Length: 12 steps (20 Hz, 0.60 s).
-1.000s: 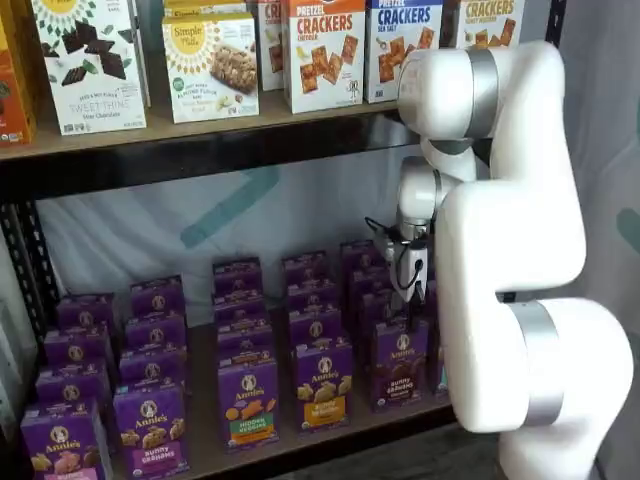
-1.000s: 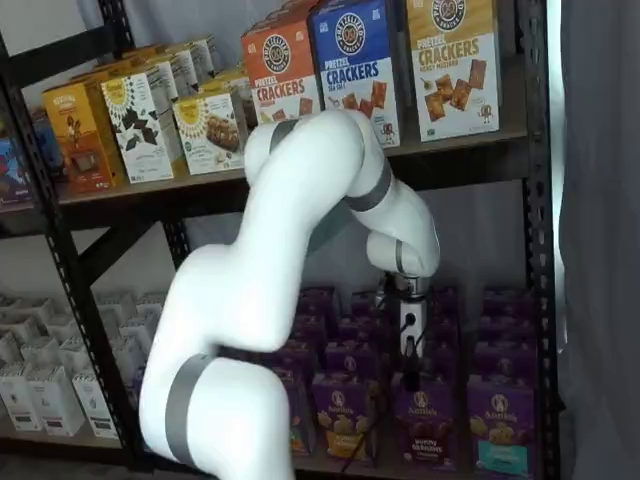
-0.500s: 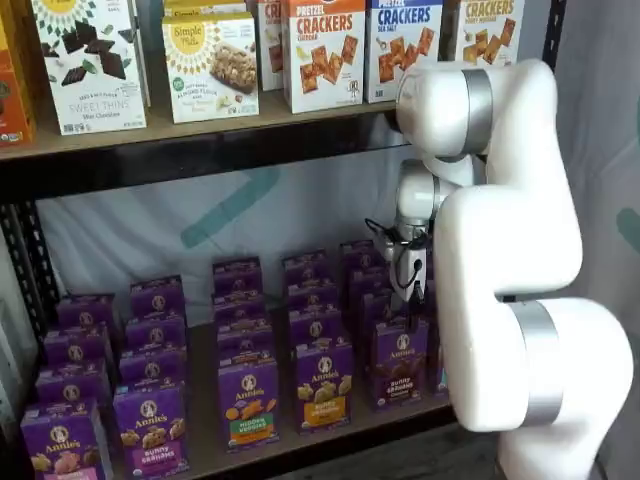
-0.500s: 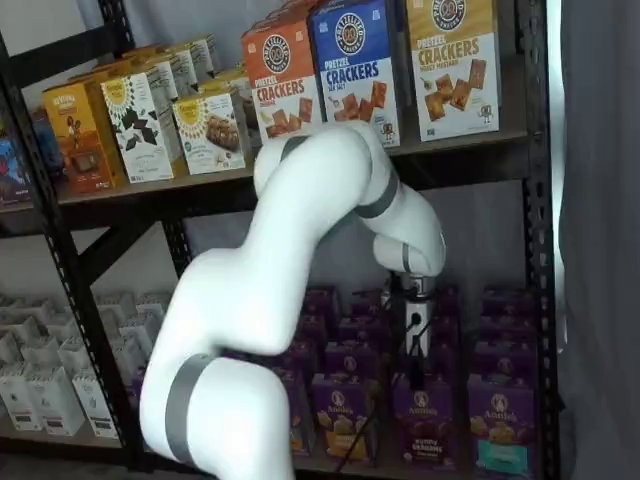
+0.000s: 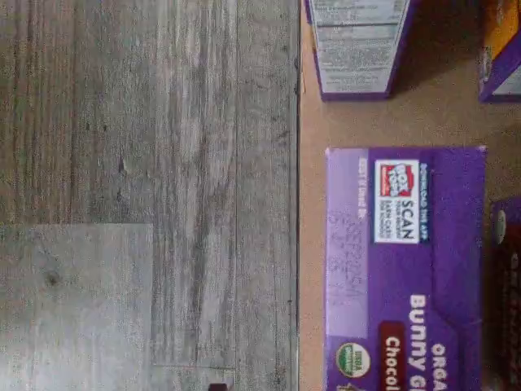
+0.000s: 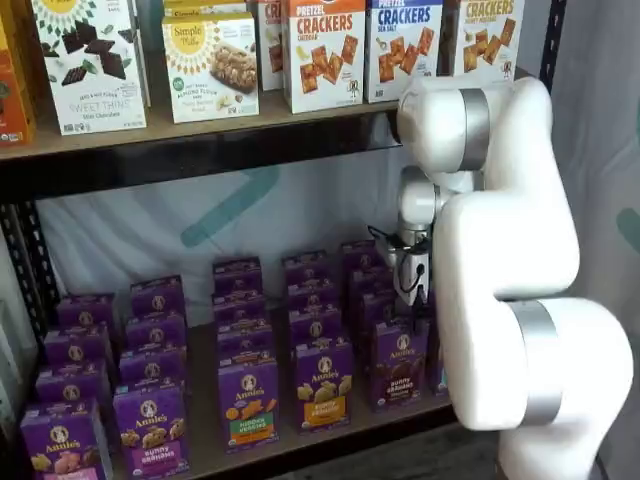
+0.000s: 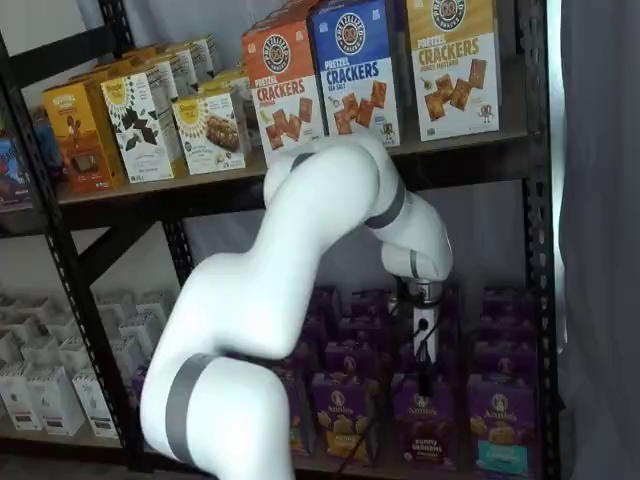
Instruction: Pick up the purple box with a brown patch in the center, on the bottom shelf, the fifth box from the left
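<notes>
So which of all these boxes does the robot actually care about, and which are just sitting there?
Job:
small purple chocolate Bunny Grahams carton
tan wooden bottom shelf
white gripper with black fingers

Lying about:
purple carton with yellow band
tall cracker boxes

One white arm (image 6: 500, 250) stands before the rack. In both shelf views, three pretzel cracker boxes (image 7: 355, 65) face out on the upper shelf (image 7: 470, 150) (one orange, one blue, one yellow). On the bottom shelf (image 6: 202, 430), the leftmost file of purple cartons (image 6: 75, 350) in view counts four, one behind another. The wrist view catches four cartons: one purple box (image 5: 407, 269) largely in frame and three only in part.
</notes>
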{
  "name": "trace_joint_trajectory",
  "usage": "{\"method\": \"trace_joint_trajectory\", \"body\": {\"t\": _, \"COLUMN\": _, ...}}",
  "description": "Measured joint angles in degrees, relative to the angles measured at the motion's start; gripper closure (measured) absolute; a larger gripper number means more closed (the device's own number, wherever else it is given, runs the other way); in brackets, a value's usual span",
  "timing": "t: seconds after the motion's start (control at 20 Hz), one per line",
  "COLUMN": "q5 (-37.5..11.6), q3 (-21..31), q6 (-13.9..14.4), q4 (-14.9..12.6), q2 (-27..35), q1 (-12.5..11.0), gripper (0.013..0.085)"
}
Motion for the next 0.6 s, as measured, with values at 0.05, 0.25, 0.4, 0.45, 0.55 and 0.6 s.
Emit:
{"method": "trace_joint_trajectory", "body": {"t": 0.05, "q5": -0.1, "q3": 0.1, "q6": 0.0, "q4": -0.1, "q2": 0.1, "q1": -0.1, "gripper": 0.013}}
{"method": "trace_joint_trajectory", "body": {"t": 0.25, "q5": -0.3, "q3": 0.5, "q6": -0.3, "q4": 0.1, "q2": 0.4, "q1": -0.2, "gripper": 0.013}}
{"method": "trace_joint_trajectory", "body": {"t": 0.4, "q5": 2.5, "q3": -0.9, "q6": -2.0, "q4": 1.8, "q2": 1.1, "q1": -0.4, "gripper": 0.013}}
{"method": "trace_joint_trajectory", "body": {"t": 0.45, "q5": 3.9, "q3": -1.5, "q6": -2.7, "q4": 2.6, "q2": 1.4, "q1": -0.5, "gripper": 0.013}}
{"method": "trace_joint_trajectory", "body": {"t": 0.55, "q5": 5.3, "q3": -1.9, "q6": -3.5, "q4": 3.4, "q2": 1.5, "q1": -0.6, "gripper": 0.013}}
{"method": "trace_joint_trajectory", "body": {"t": 0.6, "q5": 5.0, "q3": -1.4, "q6": -3.6, "q4": 3.6, "q2": 1.4, "q1": -0.6, "gripper": 0.013}}
